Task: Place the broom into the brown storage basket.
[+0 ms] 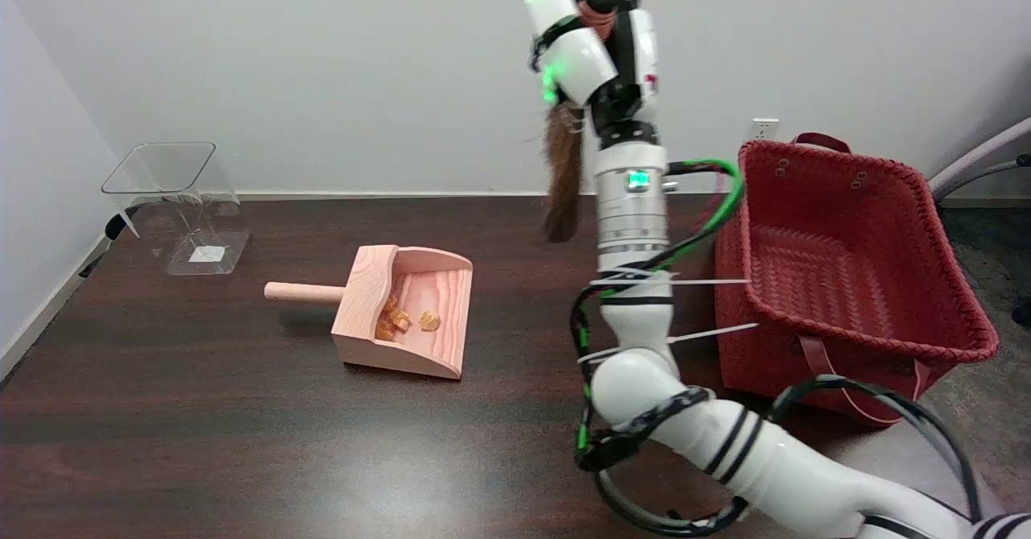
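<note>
Right hand raised high above the table, fingers wrapped around the broom; exact finger spacing hard to tell. Broom carried aloft, left of the forearm, presumably to clear the rim of the basket before lowering in. Long axis near vertical: bristles hanging downward, handle end up inside the grip. Basket standing to the right, mouth open upward. Dustpan resting flat, holding crumbs.

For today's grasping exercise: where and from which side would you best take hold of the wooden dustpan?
Grip the dustpan by its round handle, coming from above. The handle sticks out clear to the left, held up off the table, and is slim enough for a hand to wrap.
</note>
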Robot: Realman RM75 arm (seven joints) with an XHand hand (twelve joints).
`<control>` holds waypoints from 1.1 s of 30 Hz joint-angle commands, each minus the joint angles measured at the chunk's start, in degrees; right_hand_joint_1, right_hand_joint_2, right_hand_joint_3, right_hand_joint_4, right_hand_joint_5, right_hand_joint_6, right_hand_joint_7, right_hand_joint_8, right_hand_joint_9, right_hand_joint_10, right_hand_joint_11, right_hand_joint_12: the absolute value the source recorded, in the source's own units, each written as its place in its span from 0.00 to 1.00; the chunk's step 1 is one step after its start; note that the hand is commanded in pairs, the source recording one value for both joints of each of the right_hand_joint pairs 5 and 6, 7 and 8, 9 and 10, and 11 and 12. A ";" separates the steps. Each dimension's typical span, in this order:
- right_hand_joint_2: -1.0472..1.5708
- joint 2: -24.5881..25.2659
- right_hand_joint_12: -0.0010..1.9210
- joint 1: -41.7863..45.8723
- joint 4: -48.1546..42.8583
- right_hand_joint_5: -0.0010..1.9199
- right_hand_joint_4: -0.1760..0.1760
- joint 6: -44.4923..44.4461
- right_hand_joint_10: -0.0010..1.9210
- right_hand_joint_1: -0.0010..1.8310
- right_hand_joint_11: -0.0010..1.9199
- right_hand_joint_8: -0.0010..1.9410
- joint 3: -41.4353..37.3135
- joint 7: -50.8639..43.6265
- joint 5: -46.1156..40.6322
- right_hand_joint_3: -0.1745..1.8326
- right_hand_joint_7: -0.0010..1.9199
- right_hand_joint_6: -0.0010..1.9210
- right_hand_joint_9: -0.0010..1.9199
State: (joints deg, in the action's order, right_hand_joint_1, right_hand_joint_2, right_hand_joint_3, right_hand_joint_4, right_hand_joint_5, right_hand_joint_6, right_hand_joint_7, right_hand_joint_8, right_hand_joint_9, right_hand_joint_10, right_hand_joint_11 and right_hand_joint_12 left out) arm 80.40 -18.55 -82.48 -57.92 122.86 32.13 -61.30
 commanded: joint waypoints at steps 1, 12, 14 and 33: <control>1.00 -12.36 1.00 9.16 -17.31 1.00 0.50 -0.38 1.00 0.43 1.00 0.99 -10.13 -10.86 -0.17 0.23 1.00 1.00 1.00; 1.00 -16.48 1.00 14.66 -19.03 1.00 0.50 0.26 1.00 0.44 1.00 0.99 -21.32 -10.86 -0.53 0.22 1.00 1.00 1.00; 1.00 -16.94 1.00 15.54 -19.03 1.00 0.50 0.07 1.00 0.45 1.00 0.99 -22.54 -10.79 -1.52 0.23 1.00 1.00 1.00; 1.00 -21.17 1.00 19.53 -14.93 1.00 0.50 2.52 1.00 0.45 1.00 0.99 -30.88 -10.86 -6.62 0.26 1.00 1.00 1.00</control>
State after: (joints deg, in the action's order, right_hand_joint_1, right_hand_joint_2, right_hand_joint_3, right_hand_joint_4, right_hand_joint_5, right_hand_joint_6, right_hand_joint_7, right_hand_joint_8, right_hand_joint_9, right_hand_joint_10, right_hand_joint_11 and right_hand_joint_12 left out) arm 63.21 -2.58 -99.47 -57.67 99.23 21.94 -64.84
